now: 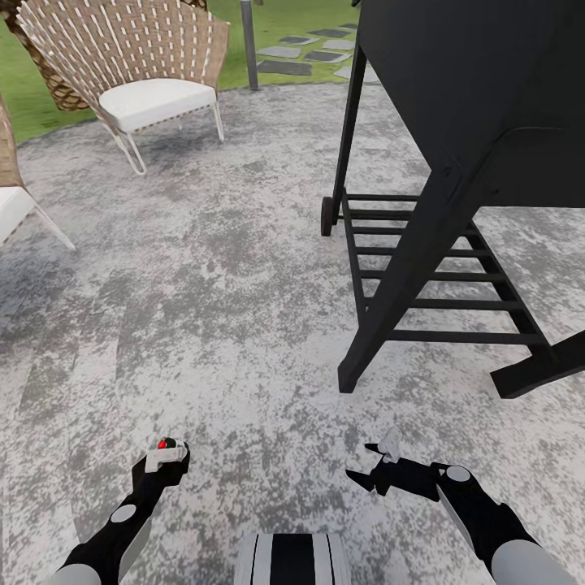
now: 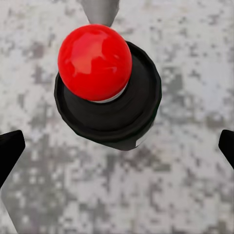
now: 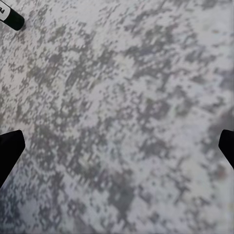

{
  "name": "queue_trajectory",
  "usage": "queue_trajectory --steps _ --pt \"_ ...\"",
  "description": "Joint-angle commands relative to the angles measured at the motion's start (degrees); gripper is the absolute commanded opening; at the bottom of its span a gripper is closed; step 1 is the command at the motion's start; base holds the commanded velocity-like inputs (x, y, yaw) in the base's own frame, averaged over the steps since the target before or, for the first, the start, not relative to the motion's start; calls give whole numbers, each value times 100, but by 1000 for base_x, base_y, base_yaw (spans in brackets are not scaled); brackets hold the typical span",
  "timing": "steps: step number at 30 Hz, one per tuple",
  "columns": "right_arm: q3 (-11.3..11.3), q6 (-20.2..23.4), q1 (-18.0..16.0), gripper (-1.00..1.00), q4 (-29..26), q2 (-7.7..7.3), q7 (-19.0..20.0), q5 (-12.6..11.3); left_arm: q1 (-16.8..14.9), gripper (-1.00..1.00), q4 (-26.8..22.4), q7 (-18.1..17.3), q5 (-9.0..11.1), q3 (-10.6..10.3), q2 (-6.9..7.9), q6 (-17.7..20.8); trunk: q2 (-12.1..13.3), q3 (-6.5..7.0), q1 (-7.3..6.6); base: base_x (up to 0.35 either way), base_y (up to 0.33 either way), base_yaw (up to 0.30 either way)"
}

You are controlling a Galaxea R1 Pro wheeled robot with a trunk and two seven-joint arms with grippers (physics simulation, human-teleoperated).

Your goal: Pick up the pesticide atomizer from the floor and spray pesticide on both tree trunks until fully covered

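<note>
Red-capped pesticide atomizer above grey mottled floor, between the left gripper fingers, right gripper fingers spread over bare floor.

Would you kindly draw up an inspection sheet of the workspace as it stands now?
Surface: mottled grey paving.
Job's things: red-topped black atomizer at the left gripper; lawn with stepping stones ahead.
Clutter: none seen.
Grippers: left at the atomizer, hold unclear; right gripper open, empty.
Cables: nothing seen.
Surroundings: black grill cart, wicker chairs, post.
</note>
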Motion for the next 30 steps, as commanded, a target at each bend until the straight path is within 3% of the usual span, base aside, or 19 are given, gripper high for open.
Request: queue_trajectory --steps 1,30 --pt "7 -50 -2 100 -3 -3 -2 55 -4 100 4 -4 17 5 -1 -19 -1 -3 -1 0 0 0" --pt "8 -53 -2 100 -3 -3 -4 55 -3 100 4 -4 17 5 3 -19 -1 35 -1 0 0 0"
